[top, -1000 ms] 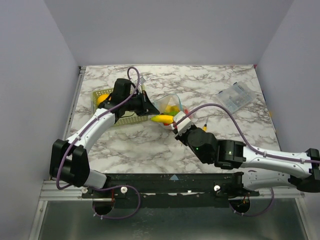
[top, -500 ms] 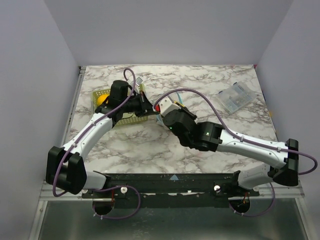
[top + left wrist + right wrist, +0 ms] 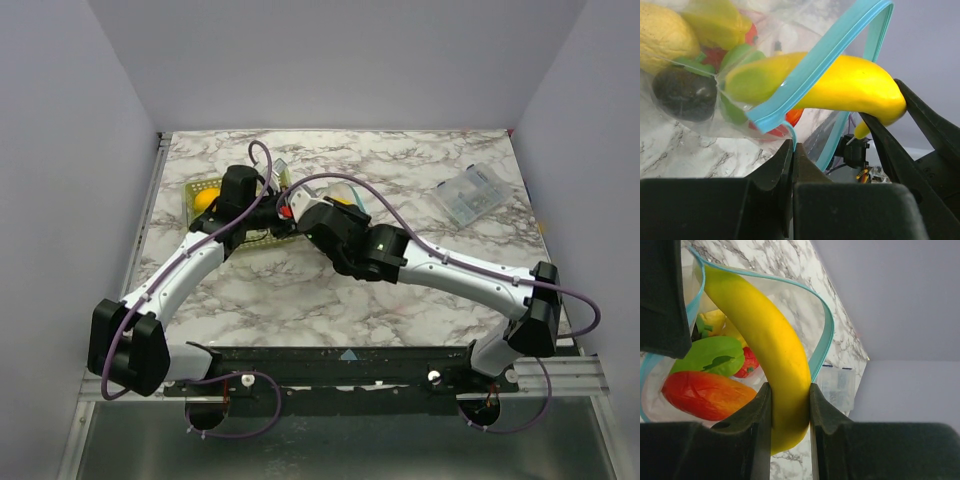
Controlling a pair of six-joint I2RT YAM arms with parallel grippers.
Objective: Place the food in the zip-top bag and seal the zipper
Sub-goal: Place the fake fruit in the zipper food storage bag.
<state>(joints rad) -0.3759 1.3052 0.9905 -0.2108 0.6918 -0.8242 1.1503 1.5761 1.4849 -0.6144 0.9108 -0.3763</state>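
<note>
While crowding over the middle of the marble table [image 3: 420, 160] and blocking nearly all of the zip-top bag [image 3: 700, 131] from overhead, shown plainly only by the wrist cameras. Just beside: a green basket [image 3: 196, 187] with one orange-yellow fruit [image 3: 205, 199], partly covered by the left arm. Pinching the narrow light-blue zipper [image 3: 825, 55] between the flat-pressed fingers of the left gripper [image 3: 792, 150], on one lip of soft, clear, crinkled film. Clamping a smooth, glossy banana [image 3: 765, 340] near its lower end between right gripper [image 3: 790, 395] fingers spread only to its width, upper end poked through the looped-open mouth. Behind the film: a pebbled yellow piece [image 3: 665, 35], a dark rounded piece [image 3: 685, 92] hard to name, a glossy green piece [image 3: 715, 355], a red-orange piece [image 3: 705, 395]. At the far right edge, a clear box [image 3: 470, 195], contents too small to tell.
</note>
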